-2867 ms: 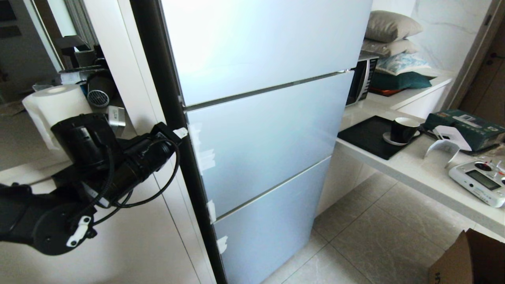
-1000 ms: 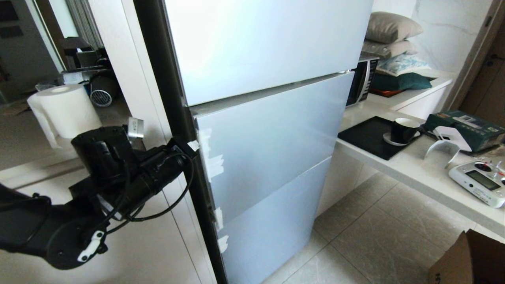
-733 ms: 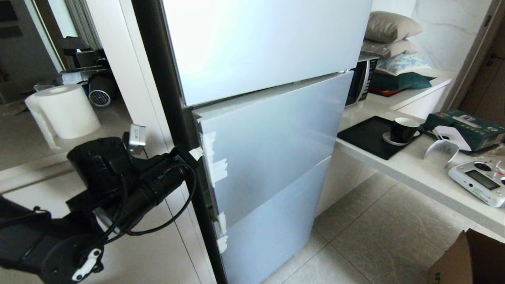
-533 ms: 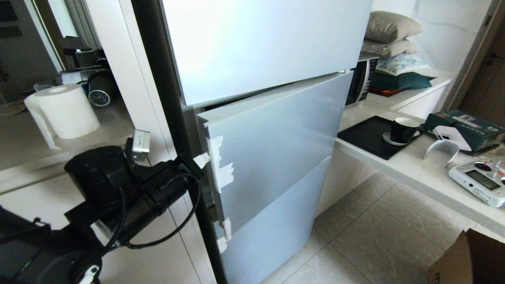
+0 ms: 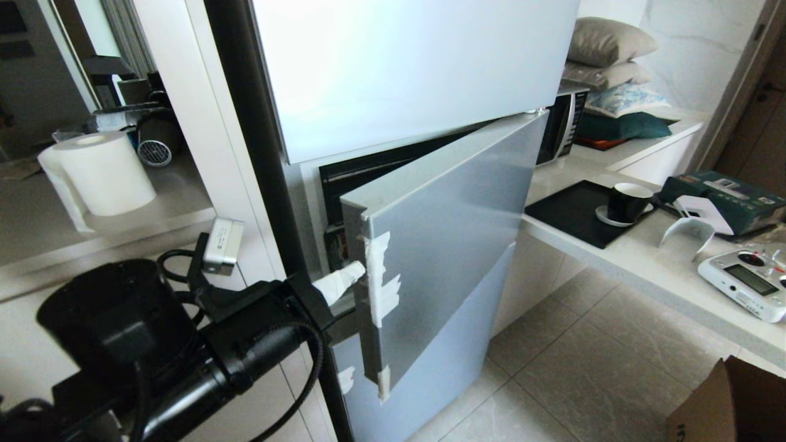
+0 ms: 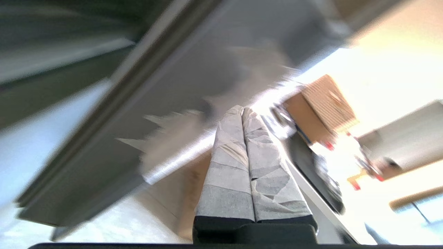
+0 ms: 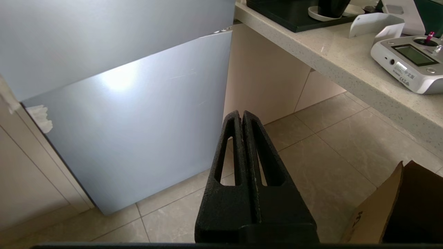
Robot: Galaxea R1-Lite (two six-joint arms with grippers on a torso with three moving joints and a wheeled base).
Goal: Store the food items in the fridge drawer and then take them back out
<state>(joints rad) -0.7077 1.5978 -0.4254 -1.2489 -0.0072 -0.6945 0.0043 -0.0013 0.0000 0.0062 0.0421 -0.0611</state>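
The middle fridge door (image 5: 457, 227), a frosted pale-blue panel with white tape along its free edge, stands partly swung open, and a dark gap of the fridge interior (image 5: 374, 169) shows behind it. My left gripper (image 5: 351, 274) is shut, its tape-wrapped fingers pressed together and tucked behind the door's taped edge. The left wrist view shows the same shut left gripper (image 6: 242, 110) beside the blurred door edge. My right gripper (image 7: 241, 114) is shut and empty, low over the floor by the bottom fridge panel (image 7: 131, 124). The food items and the fridge drawer are barely in view.
A counter (image 5: 651, 258) on the right carries a black tray (image 5: 571, 212), a cup (image 5: 626, 202), a white remote controller (image 5: 749, 279) and a green box (image 5: 731, 196). A cardboard box (image 5: 731, 405) stands on the floor. A paper roll (image 5: 101, 172) sits on the left shelf.
The middle fridge door has swung from shut to partly open. My left arm has drawn back toward me, its fingers staying at the door's taped edge.
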